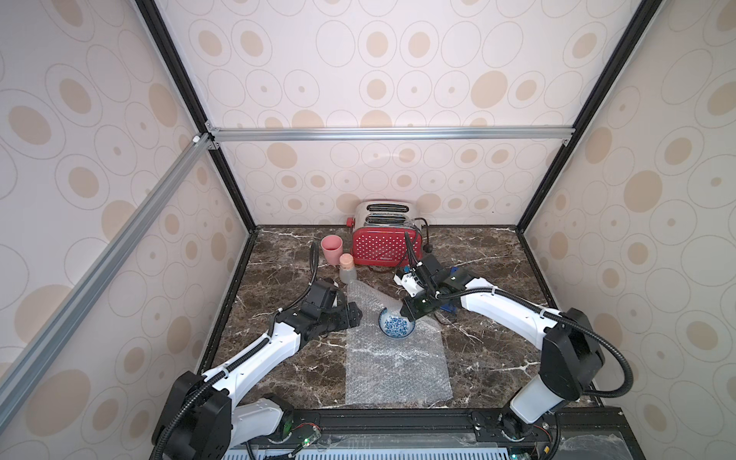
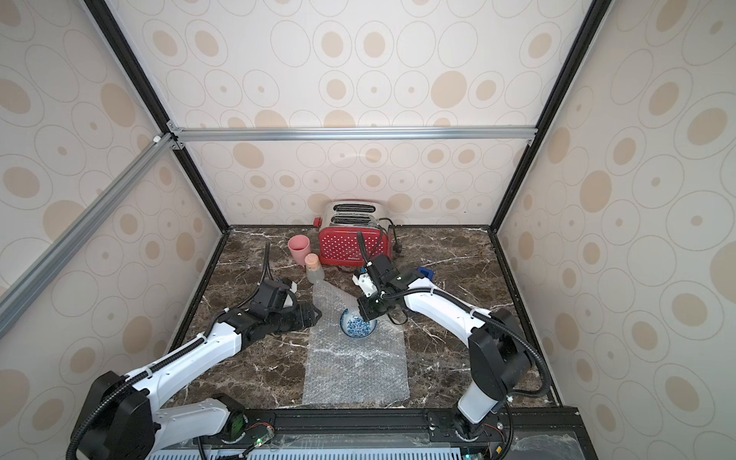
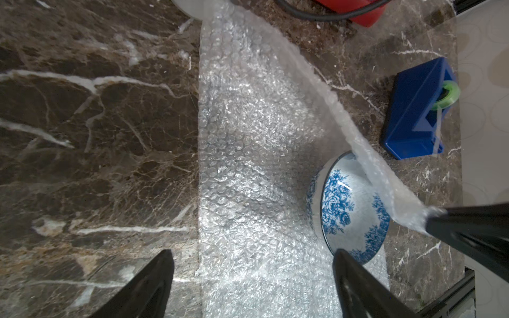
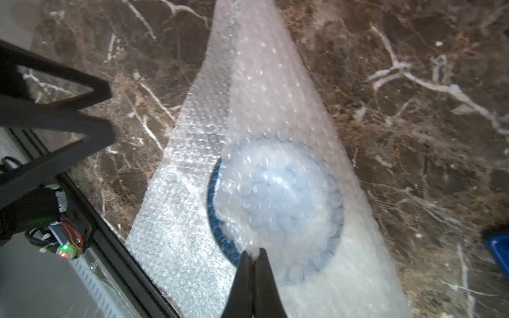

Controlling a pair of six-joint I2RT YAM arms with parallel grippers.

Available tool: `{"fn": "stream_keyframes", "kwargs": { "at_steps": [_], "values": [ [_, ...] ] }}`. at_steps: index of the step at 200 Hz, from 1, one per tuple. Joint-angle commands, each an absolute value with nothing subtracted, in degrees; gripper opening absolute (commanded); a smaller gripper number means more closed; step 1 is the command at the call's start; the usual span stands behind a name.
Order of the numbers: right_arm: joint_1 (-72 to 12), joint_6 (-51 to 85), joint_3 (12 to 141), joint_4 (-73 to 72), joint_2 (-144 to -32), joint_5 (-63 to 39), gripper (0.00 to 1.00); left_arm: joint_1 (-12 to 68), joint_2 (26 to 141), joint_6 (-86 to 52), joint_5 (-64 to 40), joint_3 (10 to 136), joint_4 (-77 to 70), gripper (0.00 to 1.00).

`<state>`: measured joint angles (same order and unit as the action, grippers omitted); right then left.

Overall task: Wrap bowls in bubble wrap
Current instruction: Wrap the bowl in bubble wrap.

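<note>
Top views, bowl: the blue-and-white bowl (image 1: pixel 396 323) sits mouth up on the far part of the bubble wrap (image 1: pixel 394 370), which is spread on the marble table (image 1: pixel 490 342).
Top views, right gripper: the right gripper (image 1: pixel 407 315) is over the bowl's far rim, with the sheet's far right edge lifted under it.
Top views, left gripper: the left gripper (image 1: pixel 355 314) is at the sheet's left edge, apart from the bowl.
Top views, back of table: toaster (image 1: pixel 380 245), pink cup (image 1: pixel 331 249) and corked bottle (image 1: pixel 347 271). The wrap's far corner ends just beside the bottle.
Left wrist, left gripper: jaws spread wide, holding nothing, with flat wrap below.
Left wrist, wrap: one edge is drawn up against the bowl's rim and pinched by the right gripper's black fingers (image 3: pixel 468 234).
Left wrist, other: a blue tape dispenser (image 3: pixel 413 110) sits on the table beyond the raised edge.
Right wrist, right gripper: jaws closed tight on a pinch of wrap.
Right wrist, bowl: mostly veiled by the lifted sheet, with a sliver of blue rim bare.
</note>
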<state>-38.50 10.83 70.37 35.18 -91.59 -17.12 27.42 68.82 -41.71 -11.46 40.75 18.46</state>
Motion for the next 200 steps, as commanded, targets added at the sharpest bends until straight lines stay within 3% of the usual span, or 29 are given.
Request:
{"fn": "stream_keyframes", "kwargs": {
  "at_steps": [1,65,109,200],
  "values": [
    [-38.88,9.6,68.23,32.9,-89.57,-18.44,0.01,27.33,69.24,-41.96,-10.81,40.9,17.28,0.89],
    [-42.17,7.52,64.75,31.01,-92.15,-18.92,0.01,27.11,70.28,-42.7,-8.55,42.95,17.63,0.91],
    [-42.84,6.99,61.87,29.04,-93.03,-19.71,0.01,22.67,72.67,-43.5,-10.6,45.67,15.42,0.96],
    [-43.19,6.5,59.53,25.96,-93.09,-19.26,0.02,15.68,93.9,-38.85,-17.84,60.09,8.8,0.92]
  ]
}}
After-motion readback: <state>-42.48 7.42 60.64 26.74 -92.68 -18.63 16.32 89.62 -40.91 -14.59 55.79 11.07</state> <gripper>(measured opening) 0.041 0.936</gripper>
